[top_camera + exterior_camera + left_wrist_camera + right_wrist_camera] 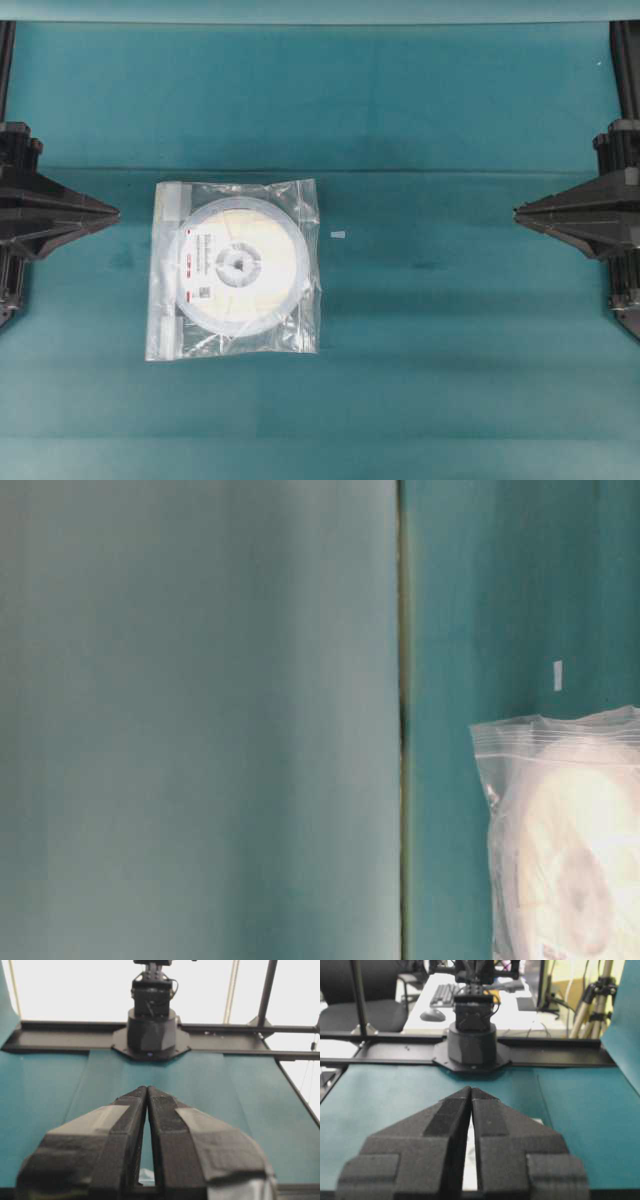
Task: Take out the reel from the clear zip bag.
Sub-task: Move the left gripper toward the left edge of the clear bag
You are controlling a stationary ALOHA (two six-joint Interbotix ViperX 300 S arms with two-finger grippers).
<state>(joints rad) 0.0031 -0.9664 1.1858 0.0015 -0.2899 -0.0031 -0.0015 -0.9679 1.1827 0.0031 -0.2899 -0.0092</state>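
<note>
The clear zip bag (235, 268) lies flat on the teal table, left of centre, its whitish zip strip along the left edge. Inside it sits the reel (236, 264), round and white with a cream centre, a grey hub and a label with red marks. In the table-level view the bag (560, 830) with the reel (585, 870) fills the lower right corner. My left gripper (113, 212) rests shut at the left edge, a short way left of the bag. My right gripper (518, 211) rests shut at the right edge, far from it. Nothing is between either pair of fingers (147, 1091) (471, 1091).
A small white scrap (338, 235) lies on the table just right of the bag. A seam in the teal cover (400, 172) runs across the table behind the bag. Each arm's base stands opposite the other across the table.
</note>
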